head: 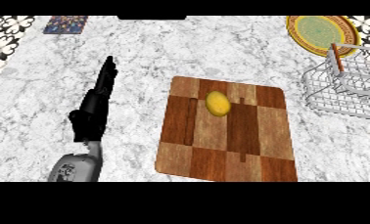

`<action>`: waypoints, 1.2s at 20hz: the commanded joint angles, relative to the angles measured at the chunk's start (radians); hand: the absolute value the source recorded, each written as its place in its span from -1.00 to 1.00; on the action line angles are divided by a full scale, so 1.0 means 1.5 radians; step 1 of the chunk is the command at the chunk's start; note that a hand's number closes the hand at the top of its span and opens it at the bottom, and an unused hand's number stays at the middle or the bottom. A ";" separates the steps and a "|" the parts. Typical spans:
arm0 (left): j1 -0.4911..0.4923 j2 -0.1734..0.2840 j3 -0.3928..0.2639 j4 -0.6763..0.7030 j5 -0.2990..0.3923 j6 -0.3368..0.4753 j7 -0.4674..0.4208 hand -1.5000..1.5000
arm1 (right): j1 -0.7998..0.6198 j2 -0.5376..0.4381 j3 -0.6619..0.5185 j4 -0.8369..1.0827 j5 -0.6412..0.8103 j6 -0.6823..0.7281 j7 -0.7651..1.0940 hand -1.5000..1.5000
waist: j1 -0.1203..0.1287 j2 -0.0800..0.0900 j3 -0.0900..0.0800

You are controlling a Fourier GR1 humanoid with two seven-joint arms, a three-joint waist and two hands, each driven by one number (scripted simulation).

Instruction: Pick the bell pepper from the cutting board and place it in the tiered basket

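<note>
A yellow bell pepper (218, 103) lies on the upper middle of the wooden cutting board (225, 149). The white wire tiered basket (339, 88) stands at the right edge, with a wooden post at its top. My left hand (96, 104) is on the counter left of the board, seen edge-on with fingers straight and pointing away, holding nothing. It is well apart from the pepper. My right hand is not in view.
A round plate (321, 33) with a yellow rim and green centre lies at the far right, behind the basket. A small patterned item (66, 24) lies at the far left. Patterned tiles (16, 32) border the marble counter's left side.
</note>
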 commanded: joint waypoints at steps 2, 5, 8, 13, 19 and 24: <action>-0.012 0.003 0.004 -0.004 -0.002 -0.001 0.008 0.00 | -0.024 -0.100 -0.060 0.127 -0.035 -0.060 -0.038 1.00 | 0.001 0.002 0.001; -0.015 -0.002 0.005 0.018 -0.002 -0.002 -0.012 0.00 | 0.001 -0.118 -0.003 0.162 -0.010 -0.110 -0.031 1.00 | 0.002 0.003 0.000; -0.026 0.022 0.024 -0.002 0.023 -0.033 0.021 0.00 | 0.010 -0.184 -0.010 0.268 -0.016 -0.179 -0.094 1.00 | 0.006 0.004 0.001; 0.005 -0.001 0.000 -0.016 -0.010 0.000 0.004 0.00 | 0.099 -0.249 -0.028 0.294 -0.028 -0.225 -0.165 1.00 | 0.001 0.002 0.001; 0.009 0.002 0.004 -0.005 0.005 -0.016 -0.010 0.00 | 0.033 -0.163 -0.123 0.414 -0.052 -0.357 -0.092 -1.00 | 0.008 0.004 0.001; 0.027 -0.006 -0.009 -0.057 -0.004 -0.006 0.021 0.00 | 0.055 -0.168 -0.160 0.442 -0.123 -0.390 -0.136 -1.00 | 0.006 0.001 0.001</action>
